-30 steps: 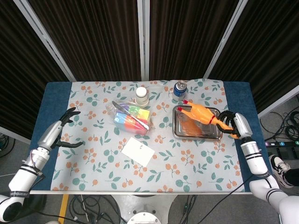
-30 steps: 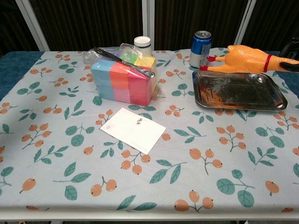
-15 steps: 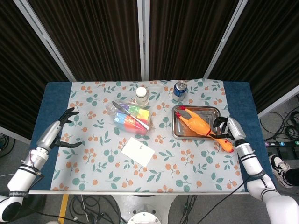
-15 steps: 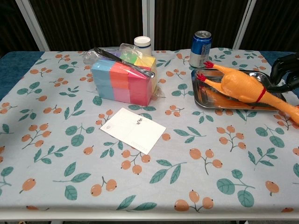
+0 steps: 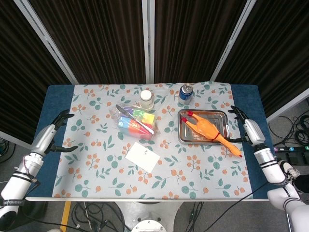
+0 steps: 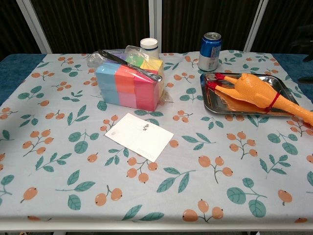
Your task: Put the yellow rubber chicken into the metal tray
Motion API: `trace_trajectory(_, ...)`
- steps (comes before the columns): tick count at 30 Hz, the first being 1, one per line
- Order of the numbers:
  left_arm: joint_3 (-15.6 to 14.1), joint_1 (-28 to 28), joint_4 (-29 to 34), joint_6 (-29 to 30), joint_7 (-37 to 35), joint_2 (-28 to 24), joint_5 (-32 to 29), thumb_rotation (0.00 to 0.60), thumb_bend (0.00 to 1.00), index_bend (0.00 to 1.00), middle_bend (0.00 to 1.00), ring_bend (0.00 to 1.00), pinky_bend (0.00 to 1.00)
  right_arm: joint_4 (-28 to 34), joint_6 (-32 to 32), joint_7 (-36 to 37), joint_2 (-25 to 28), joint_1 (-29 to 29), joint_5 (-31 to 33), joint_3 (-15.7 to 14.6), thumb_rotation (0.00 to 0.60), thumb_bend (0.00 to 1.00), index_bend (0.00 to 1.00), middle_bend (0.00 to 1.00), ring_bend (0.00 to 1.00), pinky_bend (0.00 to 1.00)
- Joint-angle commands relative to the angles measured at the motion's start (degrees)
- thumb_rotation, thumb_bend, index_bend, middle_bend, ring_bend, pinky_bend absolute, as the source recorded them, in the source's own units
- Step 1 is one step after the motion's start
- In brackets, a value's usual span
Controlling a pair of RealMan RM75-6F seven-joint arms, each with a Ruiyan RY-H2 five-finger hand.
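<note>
Rubber chicken released in tray, head and neck overhanging.

The yellow rubber chicken (image 5: 206, 129) lies diagonally in the metal tray (image 5: 186, 137), feet at the tray's 11 o'clock corner, body inside, neck and head out over the 4 o'clock rim onto the floral tablecloth (image 5: 193, 169). Right hand (image 5: 244, 127) sits at the tray's 3 o'clock, apart from the chicken, fingers spread, holding nothing. Left hand (image 5: 55, 126) rests spread and empty at the table's 9 o'clock edge. Blue soda can (image 5: 186, 92) stands just beyond the tray at 12 o'clock. Risk, as I judge it: the overhanging neck and head could lever the soft body off the low rim, or a hand passing close could catch them and drag the chicken out.
</note>
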State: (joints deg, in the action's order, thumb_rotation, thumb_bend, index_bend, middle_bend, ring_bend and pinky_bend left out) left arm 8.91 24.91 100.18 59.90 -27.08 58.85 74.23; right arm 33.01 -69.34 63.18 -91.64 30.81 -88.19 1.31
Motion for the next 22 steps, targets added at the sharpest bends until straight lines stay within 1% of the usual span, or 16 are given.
trace_trajectory(1,-1.2,-1.4,-0.7,2.3,7.4,-0.7,-1.0,0.6,0.06,0.18,0.09,0.09,0.21,14.5,-8.2,-17.9,11.6,-4.5,-1.6,-0.4,0.6,0.11,0.1,0.31,0.17,0.26)
trace_trajectory(2,-1.5,-1.8,-0.8,3.0,9.4,-0.7,-1.5,0.6,0.06,0.19,0.1,0.09,0.21,18.2,-9.3,-22.9,14.1,-5.6,-1.4,-0.4,0.6,0.13,0.14,0.33,0.18,0.27)
trace_trajectory(3,-1.8,-2.4,-0.9,4.2,12.2,-0.4,-2.2,0.6,0.06,0.19,0.1,0.09,0.21,23.6,-10.5,-29.1,17.2,-7.0,-0.9,-0.5,0.6,0.15,0.16,0.34,0.19,0.29)
trace_trajectory(5,-2.4,-3.5,-1.4,6.4,16.4,0.4,-2.7,0.6,0.06,0.2,0.11,0.09,0.21,31.6,-11.5,-36.8,21.6,-9.2,0.2,-0.8,0.6,0.17,0.19,0.34,0.21,0.31)
trace_trajectory(6,-2.9,-4.3,-1.8,8.1,19.3,1.0,-2.9,0.6,0.06,0.2,0.11,0.09,0.21,36.5,-11.7,-40.5,24.2,-10.6,0.9,-1.2,0.6,0.17,0.19,0.33,0.21,0.32)
trace_trajectory(8,-3.5,-5.8,-2.6,11.3,24.1,2.3,-3.2,0.6,0.06,0.21,0.11,0.09,0.21,42.1,-12.0,-44.4,27.2,-12.5,1.9,-2.0,0.6,0.17,0.17,0.28,0.17,0.3)
trace_trajectory(9,-4.0,-6.8,-3.5,13.7,27.4,3.4,-3.1,0.6,0.06,0.21,0.11,0.09,0.21,44.9,-12.3,-46.7,28.8,-13.9,2.5,-2.6,0.6,0.17,0.13,0.24,0.12,0.27)
trace_trajectory(10,-4.3,-7.6,-4.1,15.5,29.9,4.3,-3.2,0.6,0.06,0.21,0.11,0.09,0.21,46.7,-13.0,-48.1,29.5,-14.9,2.9,-2.8,0.6,0.17,0.08,0.2,0.08,0.24)
trace_trajectory(12,-5.1,-9.4,-5.1,19.0,34.0,6.1,-2.9,0.6,0.06,0.21,0.11,0.09,0.21,49.6,-15.1,-50.4,30.4,-17.4,3.3,-3.5,0.6,0.17,0.02,0.17,0.04,0.2)
trace_trajectory(17,-7.0,-14.0,-5.5,26.6,38.7,9.6,-0.6,0.6,0.06,0.21,0.11,0.09,0.21,53.2,-20.4,-51.5,30.4,-22.5,1.7,-4.9,0.6,0.17,0.0,0.16,0.03,0.19)
trace_trajectory(20,-7.7,-16.5,-6.3,31.5,41.0,12.1,1.9,0.6,0.06,0.21,0.11,0.09,0.21,54.6,-22.3,-51.3,30.4,-24.6,0.5,-5.6,0.6,0.18,0.0,0.16,0.03,0.19)
trace_trajectory(22,-8.2,-17.6,-6.8,33.5,41.8,13.3,3.6,0.6,0.06,0.21,0.11,0.09,0.21,55.1,-23.0,-51.4,30.5,-25.5,0.2,-5.6,0.6,0.18,0.0,0.16,0.03,0.19)
